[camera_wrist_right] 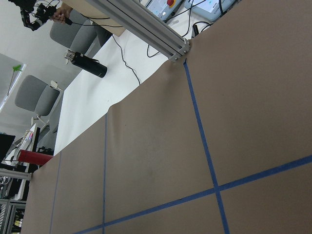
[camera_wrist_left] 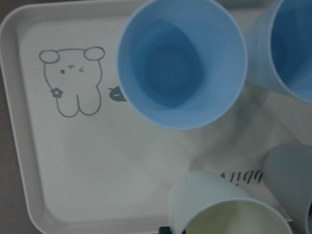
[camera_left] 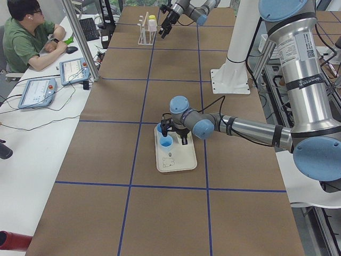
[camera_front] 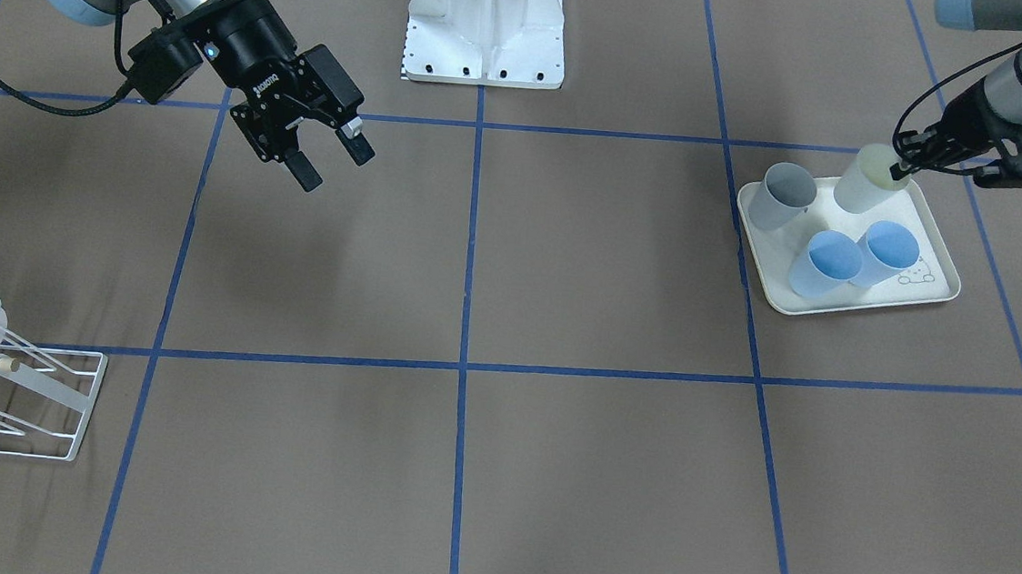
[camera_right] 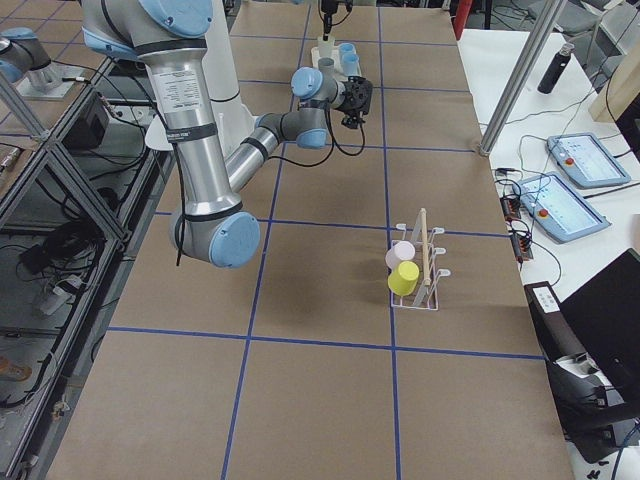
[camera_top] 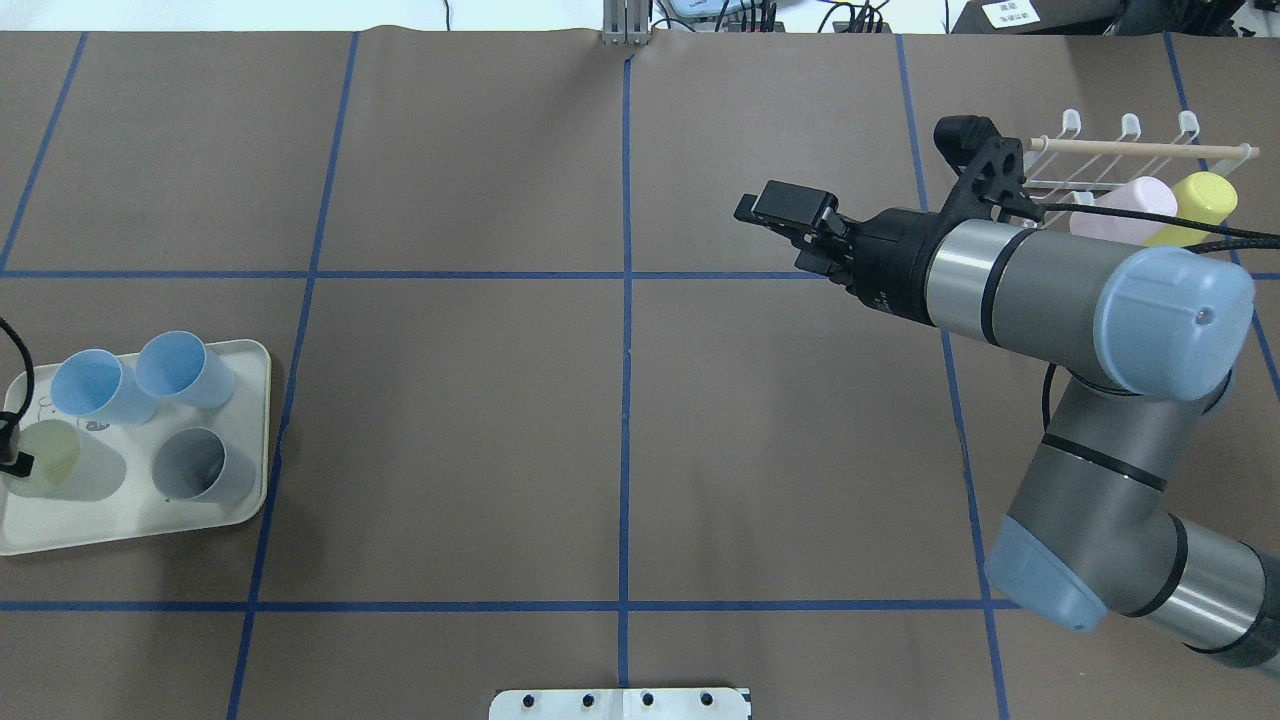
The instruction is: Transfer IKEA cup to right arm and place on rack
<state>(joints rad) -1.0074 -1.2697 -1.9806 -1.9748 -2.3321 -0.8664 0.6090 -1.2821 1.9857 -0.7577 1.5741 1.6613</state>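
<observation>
- One pale yellow-green plastic cup [camera_front: 861, 182] stands upright; my left gripper [camera_front: 903, 167] seems pinched on its rim.
- My right gripper [camera_front: 331, 162], jaws spread and empty, hangs well apart to the right.

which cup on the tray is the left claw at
The pale yellow-green cup: the left claw sits at its rim. The two blue cups and the grey one stand clear of it.

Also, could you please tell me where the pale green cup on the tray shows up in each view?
Front-facing: the pale green cup, upper right, on the cream tray.
Overhead: the cup, left edge.
Exterior left: too small to pick out.
Exterior right: the cup, top centre.
Left wrist: the cup, bottom edge.
Right wrist: not in view.
Shared landmark: that tray.
</observation>
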